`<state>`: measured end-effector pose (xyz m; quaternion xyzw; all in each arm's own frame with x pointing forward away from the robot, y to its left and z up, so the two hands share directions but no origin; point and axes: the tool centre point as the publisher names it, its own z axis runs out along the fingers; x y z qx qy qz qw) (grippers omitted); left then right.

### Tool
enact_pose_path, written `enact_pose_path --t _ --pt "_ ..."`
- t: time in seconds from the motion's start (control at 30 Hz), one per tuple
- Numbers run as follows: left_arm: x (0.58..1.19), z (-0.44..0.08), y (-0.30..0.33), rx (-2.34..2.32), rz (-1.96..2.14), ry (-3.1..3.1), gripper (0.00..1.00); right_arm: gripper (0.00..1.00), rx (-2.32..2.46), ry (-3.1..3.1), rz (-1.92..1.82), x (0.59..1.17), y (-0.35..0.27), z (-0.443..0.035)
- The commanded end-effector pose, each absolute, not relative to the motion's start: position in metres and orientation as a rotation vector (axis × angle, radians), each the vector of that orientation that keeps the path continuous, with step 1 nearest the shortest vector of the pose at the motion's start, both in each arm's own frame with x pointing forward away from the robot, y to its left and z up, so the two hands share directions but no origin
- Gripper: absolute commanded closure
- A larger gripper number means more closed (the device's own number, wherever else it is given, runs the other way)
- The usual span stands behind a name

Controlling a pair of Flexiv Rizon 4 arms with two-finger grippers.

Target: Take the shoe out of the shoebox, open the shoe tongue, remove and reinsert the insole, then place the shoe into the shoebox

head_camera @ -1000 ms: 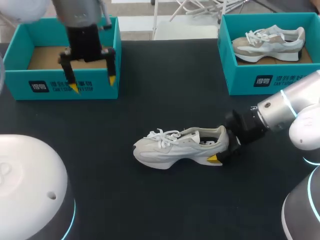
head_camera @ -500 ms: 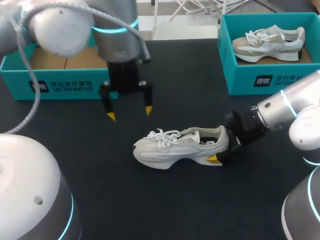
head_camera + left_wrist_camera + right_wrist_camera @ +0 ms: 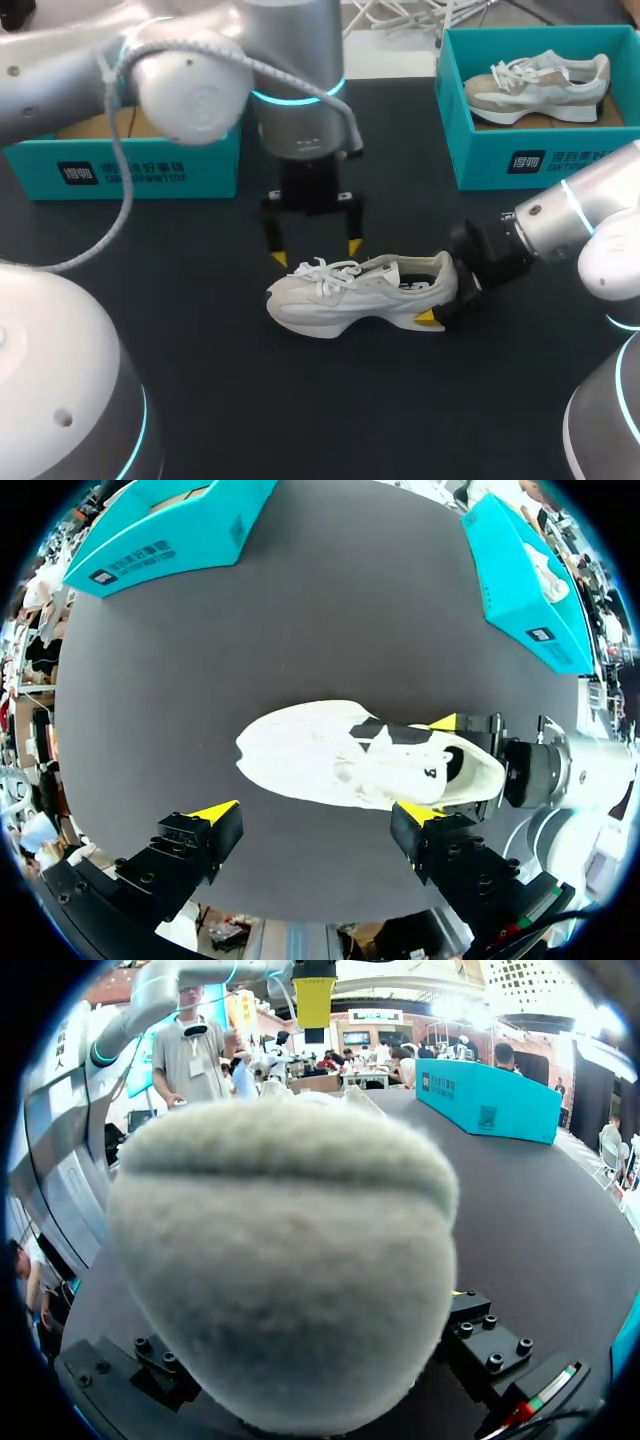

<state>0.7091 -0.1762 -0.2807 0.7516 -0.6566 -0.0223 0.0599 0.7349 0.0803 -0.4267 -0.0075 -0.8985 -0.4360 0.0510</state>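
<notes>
**Left Arm Arrives Over the Laces, Heel Pinned for the Tongue Work**

The shoe [image 3: 360, 292] is out of its box and lying mid-table [image 3: 200, 340], sole down, toe towards my left, heel towards my right. And that heel is locked up: the right gripper [image 3: 442, 296] comes in low from the side with its fingers clamped either side of the heel, the heel filling its own wrist view. By my reading that's a brace, holding the shoe steady so it can't skate when the top gets pulled.

Above it hangs the left gripper [image 3: 316, 252], fingers spread wide, pointing straight down, holding nothing. It sits just over the laces [image 3: 332, 270], near the tongue [image 3: 374, 267]. Looks like the set-up for opening the tongue; the wide spread leaves room to drop over the upper.

What a move from that left arm! A second ago it was back over the teal shoebox [image 3: 150, 170] at the far left; half a second ago, halfway across; now it's right above the shoe. The shoe and right arm haven't budged. The other box [image 3: 500, 160], far right, holds a second shoe [image 3: 540, 85].
</notes>
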Motion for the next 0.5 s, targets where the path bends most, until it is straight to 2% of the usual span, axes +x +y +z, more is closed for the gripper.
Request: enact_pose_path --t 0.03,0.27,0.5 --pt "0.714 -0.285 -0.210 2.264 -0.103 -2.031 0.00 1.00 -0.026 -2.738 -1.320 0.739 0.086 -0.433" --pt "0.717 -0.297 -0.257 2.238 -0.121 -2.091 0.00 1.00 -0.026 -2.738 -1.320 0.739 0.086 -0.433" --pt "0.717 -0.310 -0.276 2.240 -0.192 -2.121 0.00 1.00 -0.026 -2.738 -1.320 0.739 0.086 -0.433"
